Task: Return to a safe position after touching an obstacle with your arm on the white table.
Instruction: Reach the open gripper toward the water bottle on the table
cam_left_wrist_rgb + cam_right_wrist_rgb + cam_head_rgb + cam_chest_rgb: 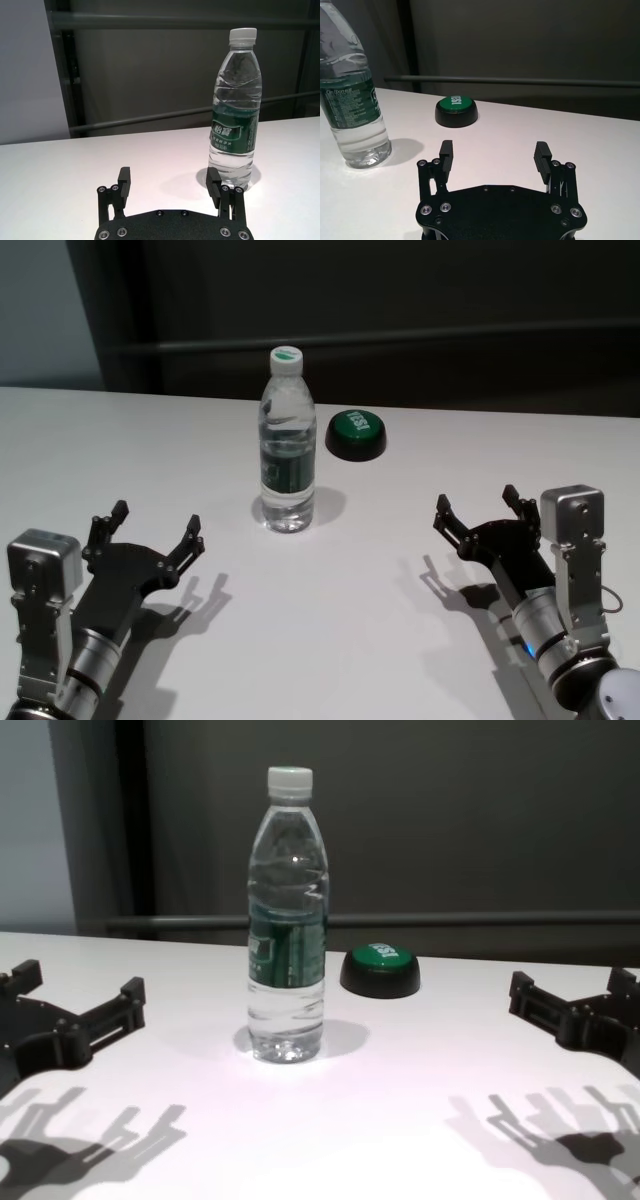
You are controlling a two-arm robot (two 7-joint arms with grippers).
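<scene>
both hands (157,527) (478,508) spread, clear of bottle (287,450)

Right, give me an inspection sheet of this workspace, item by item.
Surface: white table, glossy, showing the grippers' shadows.
Job's things: bottle upright near the middle, cap on, touching neither arm.
Clutter: green button behind the bottle, toward the right, apart from it.
Grippers: left gripper open, near the front left edge, holding nothing; right gripper open, near the front right, holding nothing.
Cables: a thin one beside the right wrist in the head view.
Surroundings: dark wall with a horizontal rail behind the table.
</scene>
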